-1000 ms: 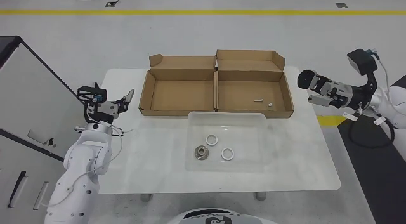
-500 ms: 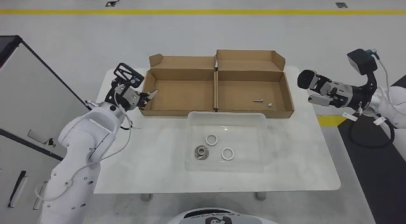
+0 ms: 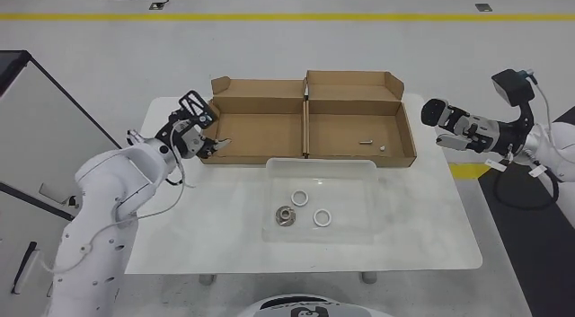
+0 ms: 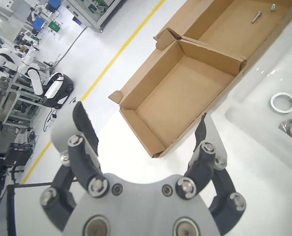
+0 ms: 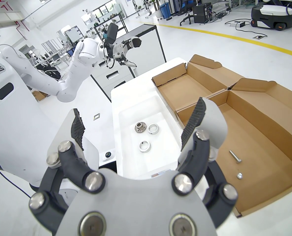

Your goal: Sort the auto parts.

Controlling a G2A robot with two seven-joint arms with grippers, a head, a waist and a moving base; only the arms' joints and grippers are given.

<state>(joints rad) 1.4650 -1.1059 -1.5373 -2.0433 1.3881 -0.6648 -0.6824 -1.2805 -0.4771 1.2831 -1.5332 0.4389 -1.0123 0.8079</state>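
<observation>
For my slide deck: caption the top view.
Open left gripper beside the left cardboard box corner; two rings and a flange lie in the clear tray.

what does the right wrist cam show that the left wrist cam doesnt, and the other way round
Right wrist, not left wrist: the right gripper, open, and a second ring in the tray. Left wrist, not right wrist: no extra part, just the left gripper up close, open. Both: the flange, the ring beside it, the empty box, and the bolt and nut in the other box.
</observation>
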